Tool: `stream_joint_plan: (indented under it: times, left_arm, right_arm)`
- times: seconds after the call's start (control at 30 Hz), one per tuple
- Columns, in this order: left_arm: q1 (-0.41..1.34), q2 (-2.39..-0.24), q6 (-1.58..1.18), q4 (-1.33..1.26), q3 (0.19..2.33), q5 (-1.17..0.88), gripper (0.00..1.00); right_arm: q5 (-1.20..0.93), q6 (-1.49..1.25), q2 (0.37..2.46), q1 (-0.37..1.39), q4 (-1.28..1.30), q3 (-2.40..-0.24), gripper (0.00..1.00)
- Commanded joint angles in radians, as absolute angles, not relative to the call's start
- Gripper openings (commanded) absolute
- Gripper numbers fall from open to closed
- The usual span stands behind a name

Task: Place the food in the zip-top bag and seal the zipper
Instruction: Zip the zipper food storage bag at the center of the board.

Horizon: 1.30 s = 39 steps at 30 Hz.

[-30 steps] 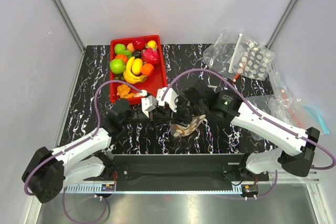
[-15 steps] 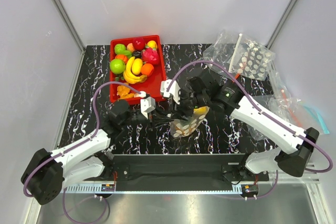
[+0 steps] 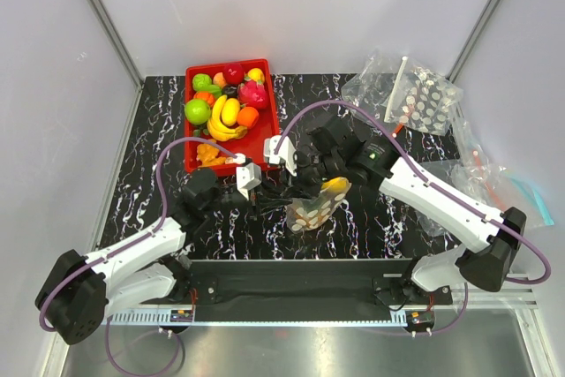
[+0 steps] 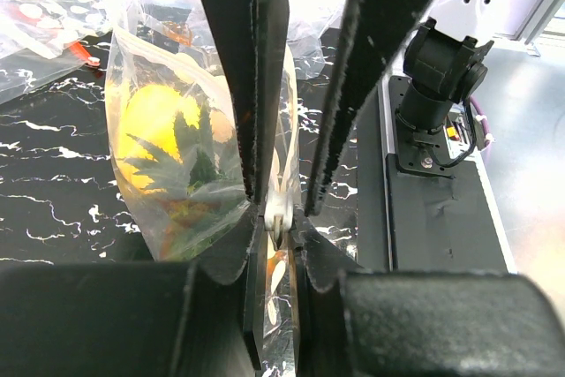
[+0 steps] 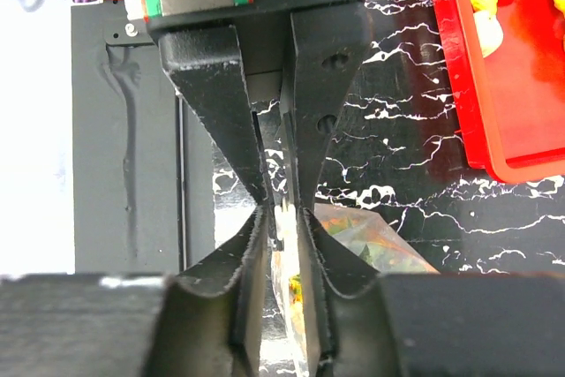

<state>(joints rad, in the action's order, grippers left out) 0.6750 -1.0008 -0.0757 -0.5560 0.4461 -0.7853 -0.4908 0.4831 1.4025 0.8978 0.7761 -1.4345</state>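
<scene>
The zip-top bag (image 3: 316, 206), clear with white dots, stands on edge at the table's middle with food inside. The left wrist view shows the orange-yellow pineapple (image 4: 163, 143) with green leaves through the plastic. My left gripper (image 3: 265, 197) and right gripper (image 3: 303, 180) meet nearly tip to tip at the bag's left edge. In the left wrist view my left gripper (image 4: 275, 222) is shut on the pale zipper (image 4: 279, 207). In the right wrist view my right gripper (image 5: 282, 218) is shut on the same thin edge, with the bag (image 5: 375, 240) bulging to the right.
A red tray (image 3: 268, 134) of toy fruit sits at the back left, also in the right wrist view (image 5: 494, 130). A second dotted bag (image 3: 424, 99) and plain clear bags (image 3: 485, 184) lie at the right. The black base bar (image 3: 291, 273) runs along the near edge.
The right gripper has barely moved, but its jaws have closed further. The left gripper has not moved.
</scene>
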Motion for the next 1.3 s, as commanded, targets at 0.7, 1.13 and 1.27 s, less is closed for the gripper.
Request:
stream_joint_plan:
  times: [0.7,1.13,1.27]
  left_arm:
    - [0.672,-0.942,-0.055,-0.638,0.434,-0.784,0.0]
    - [0.67,-0.907,-0.071,-0.606,0.422,-0.666,0.0]
    - [0.667,-0.852,-0.078,-0.623,0.391,-0.601,0.0]
  right_arm:
    - [-0.505,0.479,1.428,0.893,0.799,-1.48,0.28]
    - [-0.445,0.445,1.402,0.891,0.773,-1.476,0.0]
    - [-0.397,0.443,1.397,0.89,0.765,-1.467,0.0]
